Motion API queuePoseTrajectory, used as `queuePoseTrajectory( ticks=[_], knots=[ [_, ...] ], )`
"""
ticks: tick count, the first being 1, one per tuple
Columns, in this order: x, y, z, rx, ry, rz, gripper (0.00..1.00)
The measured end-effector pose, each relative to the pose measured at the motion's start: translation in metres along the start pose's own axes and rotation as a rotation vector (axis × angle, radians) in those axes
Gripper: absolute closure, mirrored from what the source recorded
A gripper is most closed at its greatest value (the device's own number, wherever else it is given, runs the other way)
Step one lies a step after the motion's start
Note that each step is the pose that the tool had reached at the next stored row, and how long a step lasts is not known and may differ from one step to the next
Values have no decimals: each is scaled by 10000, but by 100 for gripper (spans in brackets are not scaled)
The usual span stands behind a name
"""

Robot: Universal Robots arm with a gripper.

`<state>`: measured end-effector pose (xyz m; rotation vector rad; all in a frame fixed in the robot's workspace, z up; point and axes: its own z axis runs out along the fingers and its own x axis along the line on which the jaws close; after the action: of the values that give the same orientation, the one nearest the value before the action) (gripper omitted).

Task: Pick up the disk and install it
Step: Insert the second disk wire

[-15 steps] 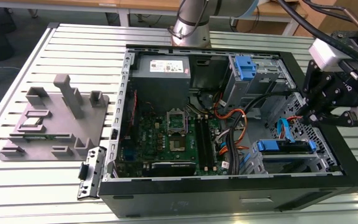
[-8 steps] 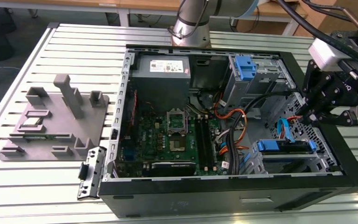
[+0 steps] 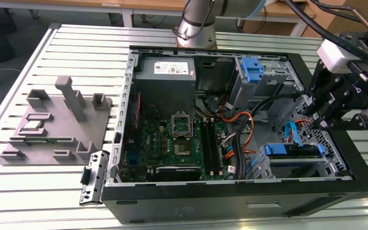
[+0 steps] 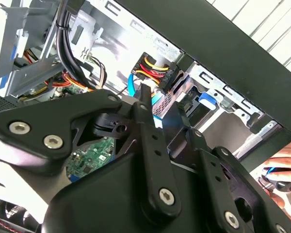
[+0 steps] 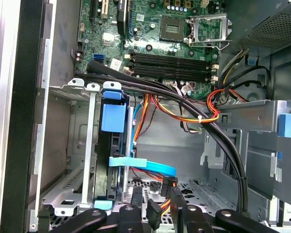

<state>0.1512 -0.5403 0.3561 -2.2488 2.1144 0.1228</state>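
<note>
Slotted metal bench [image 3: 75,43] w/ open PC case [image 3: 235,201] — disk [image 3: 291,150] looks seated in its bay already, gripper [image 3: 327,122] above it holds nothing, opening amt can't tell.

Your disk [image 3: 291,150] sits on edge in the case's lower drive bay, blue rails [image 5: 114,116] showing

Disk [image 3: 291,150] in PC case [image 3: 235,201] bay, prob. seated.
</note>
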Motion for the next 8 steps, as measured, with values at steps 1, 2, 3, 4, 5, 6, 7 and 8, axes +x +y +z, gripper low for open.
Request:
queuePoseTrajectory(
  ticks=[1, 2, 3, 4, 5, 6, 7, 8],
  knots=[
    [0, -6, 2, -1, -2, -2, 64],
    [1, -16, 4, 0, -3, -2, 64],
    [1, -28, 7, 0, -3, -1, 64],
    [2, -42, 10, 0, -2, 0, 64],
    [2, -54, 14, 0, -2, -1, 64],
    [3, -66, 18, 0, 0, 0, 64],
    [4, -77, 22, 0, 1, 0, 64],
    [4, -89, 25, 0, 2, 0, 64]
  ],
)
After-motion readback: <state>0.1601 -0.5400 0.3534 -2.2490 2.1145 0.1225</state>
